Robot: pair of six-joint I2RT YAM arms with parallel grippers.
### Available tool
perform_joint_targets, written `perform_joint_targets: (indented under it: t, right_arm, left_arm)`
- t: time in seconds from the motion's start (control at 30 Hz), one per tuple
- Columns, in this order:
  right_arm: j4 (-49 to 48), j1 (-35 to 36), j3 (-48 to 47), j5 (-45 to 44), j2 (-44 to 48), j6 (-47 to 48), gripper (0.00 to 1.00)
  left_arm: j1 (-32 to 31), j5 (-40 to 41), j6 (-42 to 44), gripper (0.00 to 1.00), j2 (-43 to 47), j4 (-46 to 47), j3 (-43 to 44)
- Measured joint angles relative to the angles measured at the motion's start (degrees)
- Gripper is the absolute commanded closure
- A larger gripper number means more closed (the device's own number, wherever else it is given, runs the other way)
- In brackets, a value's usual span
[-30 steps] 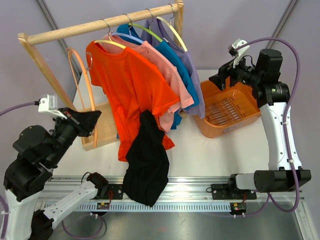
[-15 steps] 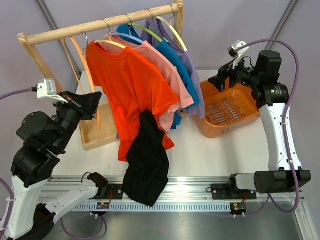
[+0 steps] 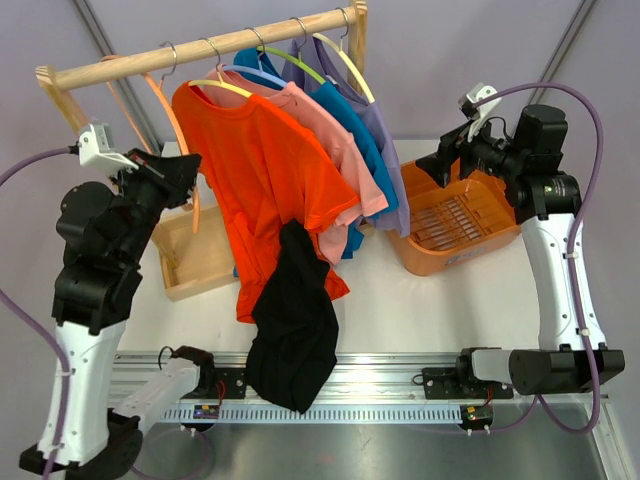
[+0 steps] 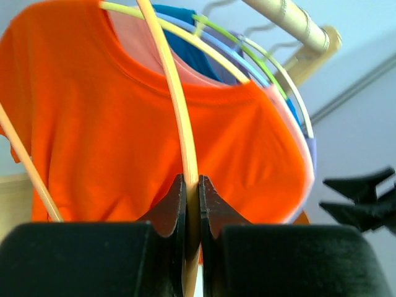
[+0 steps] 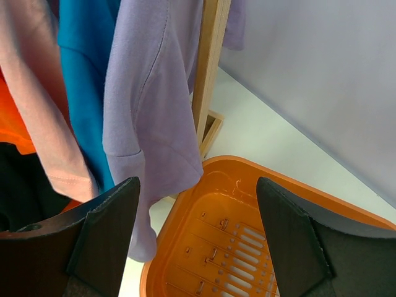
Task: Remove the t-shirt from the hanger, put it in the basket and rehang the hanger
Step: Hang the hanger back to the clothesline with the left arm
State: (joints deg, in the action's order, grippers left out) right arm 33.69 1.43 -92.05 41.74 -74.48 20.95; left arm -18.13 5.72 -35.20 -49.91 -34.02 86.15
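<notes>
My left gripper (image 3: 186,172) is shut on the lower arm of a bare orange hanger (image 3: 178,132), held up at the left end of the wooden rail (image 3: 120,64). The hanger's hook is by the rail; I cannot tell if it rests on it. In the left wrist view the hanger (image 4: 176,111) runs up from between the closed fingers of the left gripper (image 4: 191,185). A black t-shirt (image 3: 295,320) lies crumpled on the table, draping over its near edge, off any hanger. My right gripper (image 3: 432,163) hangs open above the orange basket (image 3: 492,222), holding nothing (image 5: 198,182).
Orange (image 3: 260,180), pink (image 3: 335,150), blue (image 3: 365,150) and lilac (image 3: 392,170) t-shirts hang on hangers along the rail. A wooden box (image 3: 200,272) sits on the table under the left gripper. The basket (image 5: 247,168) is empty.
The left arm has risen and moved the bare hanger, already held up near the rail, a little closer to it. The right arm has barely shifted.
</notes>
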Motion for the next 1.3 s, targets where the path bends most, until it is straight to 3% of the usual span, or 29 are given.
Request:
perform_joint_targets:
  t: [0.13,0.2,0.47,0.87,1.3]
  right_arm:
    - [-0.02,0.00,1.20,-0.02,1.44,0.00,0.16]
    - [0.00,0.00,2.08,-0.07,2.43,0.02,0.16]
    - [0.00,0.00,3.65,-0.11,4.42,0.04,0.16]
    - [0.02,-0.02,3.72,-0.07,3.78,0.07,0.16]
    - [0.00,-0.24,4.76,-0.09,3.78,0.33,0.16]
  left_arm:
    - [14.08,-12.15,-6.86,1.00,-0.02,8.83,-6.80]
    - [17.97,-16.41,-9.99,1.00,-0.04,12.50,-9.90]
    - [24.52,-27.82,-19.30,1.00,1.97,21.53,-14.51]
    - [32.44,-27.15,-30.73,1.00,9.40,30.69,-22.69]
    - [36.68,-21.66,-38.53,1.00,10.19,31.34,-26.88]
